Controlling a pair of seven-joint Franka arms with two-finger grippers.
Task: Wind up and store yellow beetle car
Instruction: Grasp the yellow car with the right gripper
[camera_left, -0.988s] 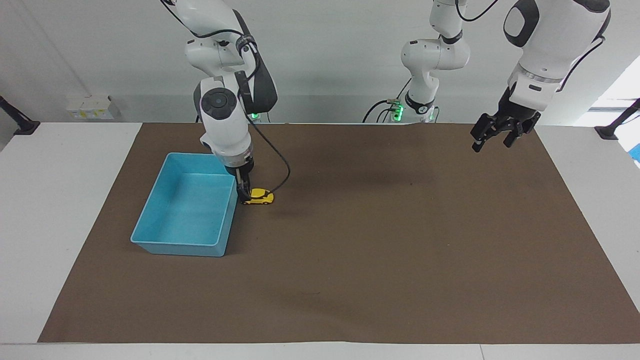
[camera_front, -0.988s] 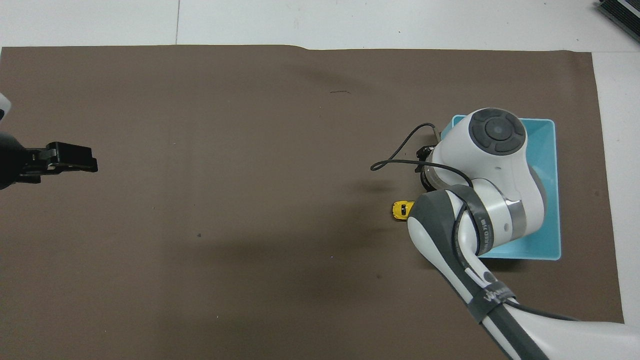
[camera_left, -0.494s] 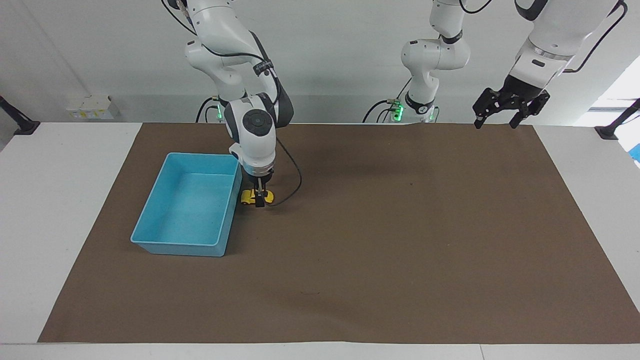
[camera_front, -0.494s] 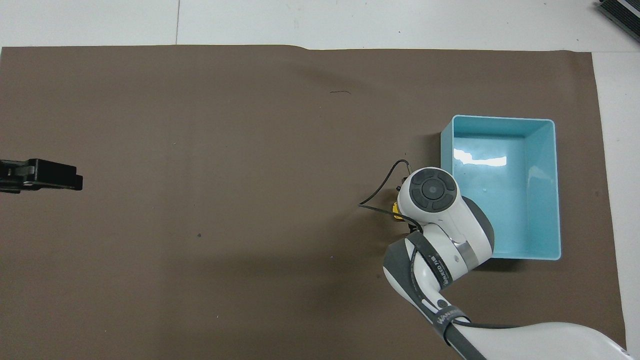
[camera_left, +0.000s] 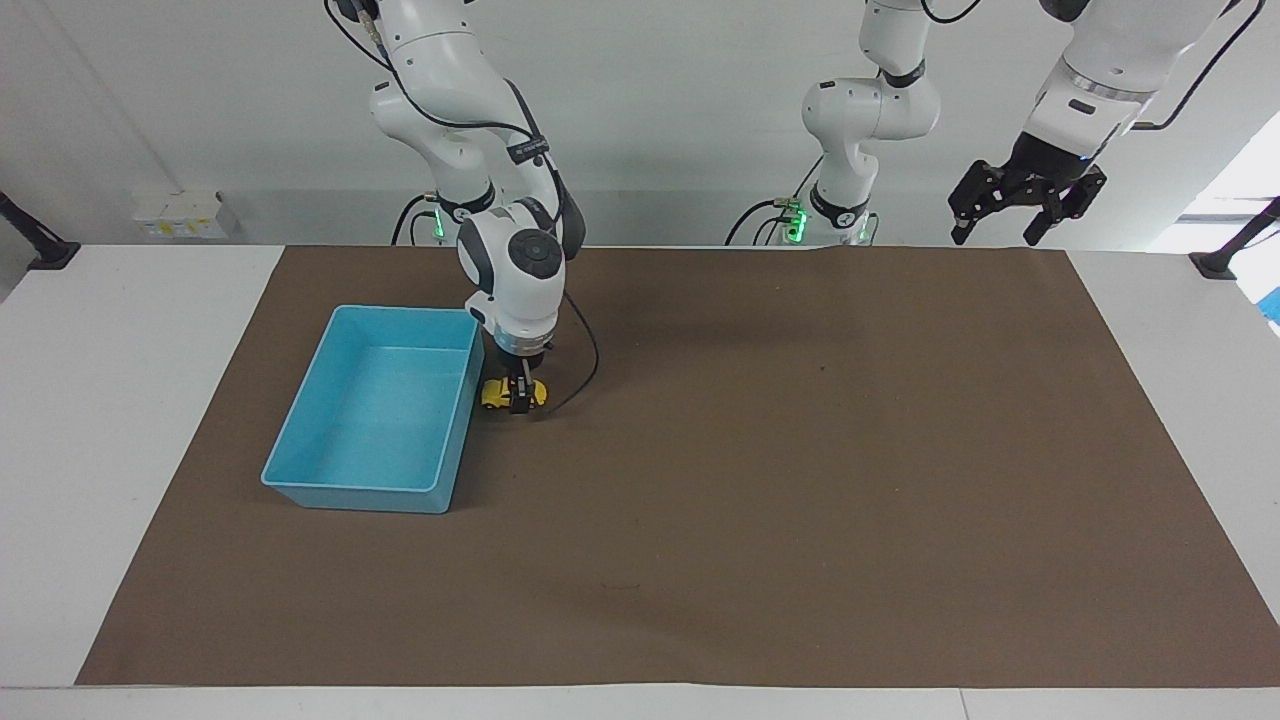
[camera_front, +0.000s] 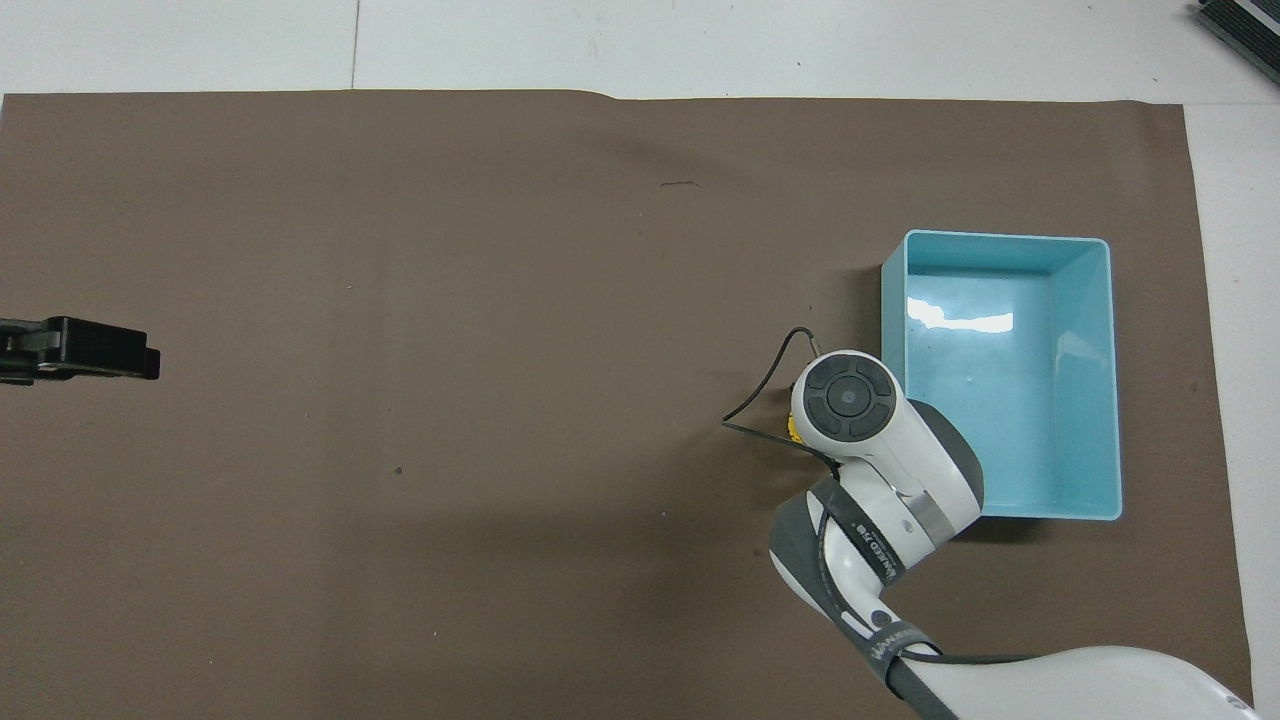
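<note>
The yellow beetle car (camera_left: 497, 393) stands on the brown mat, right beside the blue tray (camera_left: 370, 425) on the side toward the left arm's end. My right gripper (camera_left: 519, 398) points straight down onto the middle of the car, at mat level. In the overhead view the right wrist covers the car except a yellow sliver (camera_front: 791, 428) on the side away from the tray (camera_front: 1000, 400). The tray holds nothing. My left gripper (camera_left: 1022, 208) is open and empty, raised high over the mat's edge at the left arm's end, and shows in the overhead view (camera_front: 100, 350).
A brown mat (camera_left: 760, 480) covers most of the white table. A black cable (camera_left: 590, 372) loops from the right wrist down beside the car. White boxes (camera_left: 180, 215) sit at the table's corner near the right arm's base.
My right gripper turned and shifted from the car's tray end to over its middle, the arm drawing back off the tray. My left gripper rose and pulled back toward its base.
</note>
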